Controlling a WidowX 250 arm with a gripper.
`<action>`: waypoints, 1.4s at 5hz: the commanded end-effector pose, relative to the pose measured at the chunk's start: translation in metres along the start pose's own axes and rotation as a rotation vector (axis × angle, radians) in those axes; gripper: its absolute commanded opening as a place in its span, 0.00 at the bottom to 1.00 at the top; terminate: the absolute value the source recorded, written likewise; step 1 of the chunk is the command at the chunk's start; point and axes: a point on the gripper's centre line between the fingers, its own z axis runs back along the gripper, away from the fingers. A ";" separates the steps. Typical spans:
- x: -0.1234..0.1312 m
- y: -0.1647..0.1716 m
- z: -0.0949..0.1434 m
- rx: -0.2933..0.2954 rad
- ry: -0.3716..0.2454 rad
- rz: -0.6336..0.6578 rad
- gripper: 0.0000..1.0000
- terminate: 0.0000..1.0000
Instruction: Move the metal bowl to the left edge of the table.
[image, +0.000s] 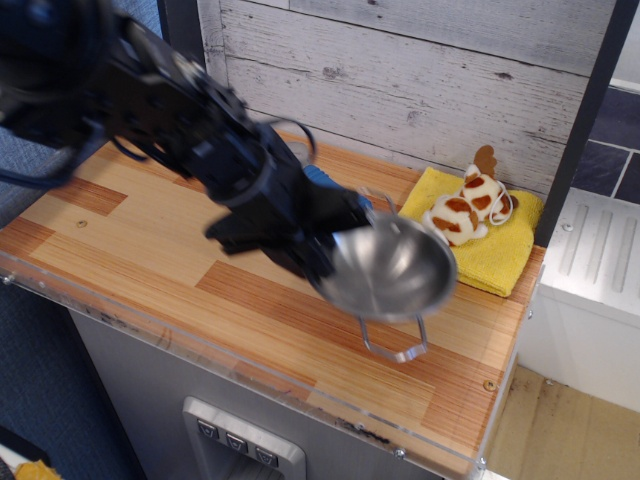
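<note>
The shiny metal bowl (390, 268) hangs tilted in the air above the right half of the wood-plank table (150, 270), one wire loop handle dangling below it. My black gripper (325, 262) is shut on the bowl's left rim and holds it clear of the surface. The arm reaches in from the upper left and is motion-blurred. The bowl's far handle is barely visible behind its rim.
A yellow cloth (495, 250) with a brown-and-white plush toy (465, 212) lies at the back right. A blue-handled spoon (318, 178) is mostly hidden behind the arm. A clear acrylic strip (250, 375) runs along the front edge. A plank wall stands behind.
</note>
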 end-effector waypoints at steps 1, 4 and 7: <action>0.019 0.023 0.049 0.093 -0.092 0.111 0.00 0.00; 0.042 0.071 0.081 0.312 -0.219 0.463 0.00 0.00; 0.055 0.121 0.084 0.393 -0.421 0.751 0.00 0.00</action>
